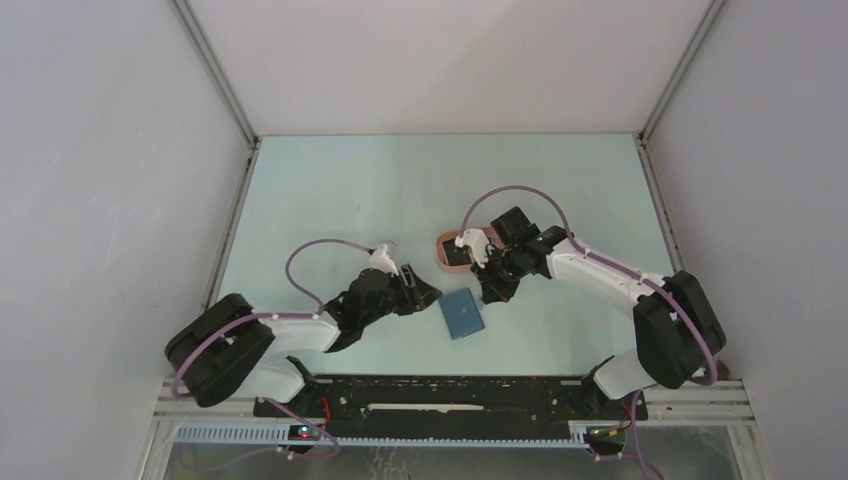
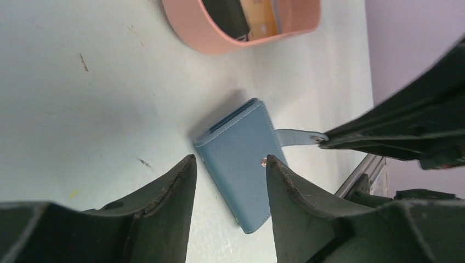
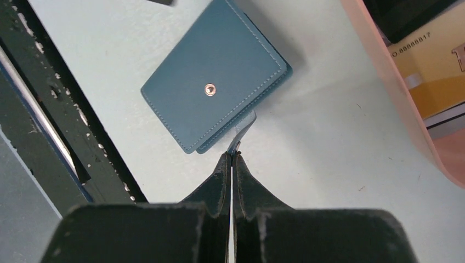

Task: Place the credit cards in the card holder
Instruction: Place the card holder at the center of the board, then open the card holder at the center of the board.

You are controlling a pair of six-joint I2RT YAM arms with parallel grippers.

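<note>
- Top view: the closed blue wallet (image 1: 462, 314) lies flat on the pale worktop (image 1: 350, 200), between the two hands and not far from the arms' base rail.
- The left hand (image 1: 425, 291) is held just left of the wallet, and the right hand (image 1: 490, 293) is lowered at its far right corner. The jaws are too small to be judged from this view.
- A pink tray (image 1: 445, 263) is set just behind the wallet and is partly covered by the right arm.
- Left wrist view: the left hand (image 2: 230, 161) is shown open. Its dark fingers (image 2: 164, 203) are spread, and the wallet (image 2: 236, 148) is seen in the gap beyond them. Whether they touch it cannot be told.
- The wallet's snap tab (image 2: 293, 137) is drawn out to the side, and its end is pinched by the tips of the right hand (image 2: 325, 139).
- The tray (image 2: 219, 41) is seen at the top, with a black card (image 2: 230, 16) and an orange-yellow card (image 2: 260, 13) inside it.
- Right wrist view: the right hand (image 3: 231, 159) is closed, its fingers pressed together on the end of the snap tab (image 3: 243, 129).
- The wallet (image 3: 219, 66) is laid flat with its metal stud (image 3: 210, 89) facing up, beside a black rail (image 3: 49, 120).
- The tray (image 3: 438, 153) is cut off at the right edge. A yellow card (image 3: 433, 68) with printed digits lies in it, with a dark card (image 3: 406, 13) above that.
</note>
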